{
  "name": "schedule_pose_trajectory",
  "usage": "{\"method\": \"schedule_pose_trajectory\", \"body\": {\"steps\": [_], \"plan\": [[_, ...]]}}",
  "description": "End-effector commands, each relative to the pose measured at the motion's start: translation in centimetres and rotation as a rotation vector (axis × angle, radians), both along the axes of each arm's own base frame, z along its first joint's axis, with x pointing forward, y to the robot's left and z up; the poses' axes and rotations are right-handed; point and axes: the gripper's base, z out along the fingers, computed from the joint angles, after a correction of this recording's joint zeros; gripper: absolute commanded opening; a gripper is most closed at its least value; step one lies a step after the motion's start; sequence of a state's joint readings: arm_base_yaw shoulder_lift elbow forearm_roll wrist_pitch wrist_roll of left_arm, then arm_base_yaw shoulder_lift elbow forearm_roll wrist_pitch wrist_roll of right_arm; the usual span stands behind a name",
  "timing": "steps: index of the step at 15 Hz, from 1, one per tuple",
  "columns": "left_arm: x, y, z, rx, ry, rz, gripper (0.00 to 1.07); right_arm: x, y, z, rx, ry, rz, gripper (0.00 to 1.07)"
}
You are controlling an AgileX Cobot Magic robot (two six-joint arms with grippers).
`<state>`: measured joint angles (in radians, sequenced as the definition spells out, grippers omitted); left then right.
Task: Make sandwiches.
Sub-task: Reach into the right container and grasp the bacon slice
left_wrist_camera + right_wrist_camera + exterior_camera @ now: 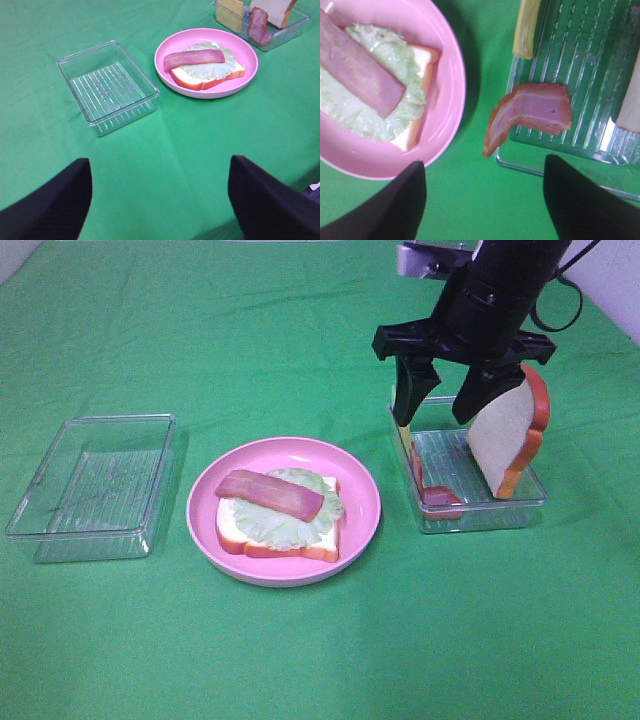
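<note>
Hovering over right tray, right gripper stood wide open, empty, bacon below between jaws (draped over rim, likely easiest pinch point). Sandwich lay half-built on plate, awaiting next layer. Left gripper open, empty, parked aside.

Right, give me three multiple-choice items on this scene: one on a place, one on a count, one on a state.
1. Where is the loose bacon strip? A in the tray with the cheese; B on the cloth; C in a gripper.
2. How many bacon strips top the sandwich on the plate? A three; B two; C one.
3. The right gripper is: A shut on bread; B open, empty; C shut on cheese.
1 A, it drapes over that tray's rim; 2 C, one strip tops the lettuce; 3 B, its jaws stand apart, nothing between.
</note>
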<state>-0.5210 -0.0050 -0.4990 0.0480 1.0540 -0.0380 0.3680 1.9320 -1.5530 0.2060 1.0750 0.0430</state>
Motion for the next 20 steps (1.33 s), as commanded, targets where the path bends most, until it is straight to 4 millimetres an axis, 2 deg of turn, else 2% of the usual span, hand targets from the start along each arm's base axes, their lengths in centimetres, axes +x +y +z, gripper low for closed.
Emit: {"method": "schedule_pose_trajectory", "body": {"steps": [1,6,8,11,16,18,20], "plan": [[-0.2,0.1,0.0,-0.016,-0.023,-0.005,0.73,1.5,0.0,-1.8,-0.069,0.035,-0.008,0.63],[-0.2,0.1,0.0,-0.016,-0.023,-0.005,0.73,2.6,0.4,-5.6,-0.106,0.099,-0.011,0.62],[-0.2,0.1,0.0,-0.016,-0.023,-0.005,0.73,2.8,0.4,-6.2,-0.106,0.101,-0.013,0.57],[-0.2,0.1,0.0,-0.016,-0.023,-0.005,0.73,3.1,0.5,-6.6,-0.098,0.080,-0.018,0.44],[-0.2,0.1,0.0,-0.016,-0.023,-0.005,0.73,2.9,0.5,-6.6,-0.100,0.105,-0.017,0.00],[-0.2,0.1,0.0,-0.016,-0.023,-0.005,0.73,2.8,0.5,-6.4,-0.101,0.108,-0.010,0.00],[-0.2,0.1,0.0,-0.016,-0.023,-0.005,0.73,2.9,0.6,-5.3,-0.098,0.111,-0.004,0.00]]}}
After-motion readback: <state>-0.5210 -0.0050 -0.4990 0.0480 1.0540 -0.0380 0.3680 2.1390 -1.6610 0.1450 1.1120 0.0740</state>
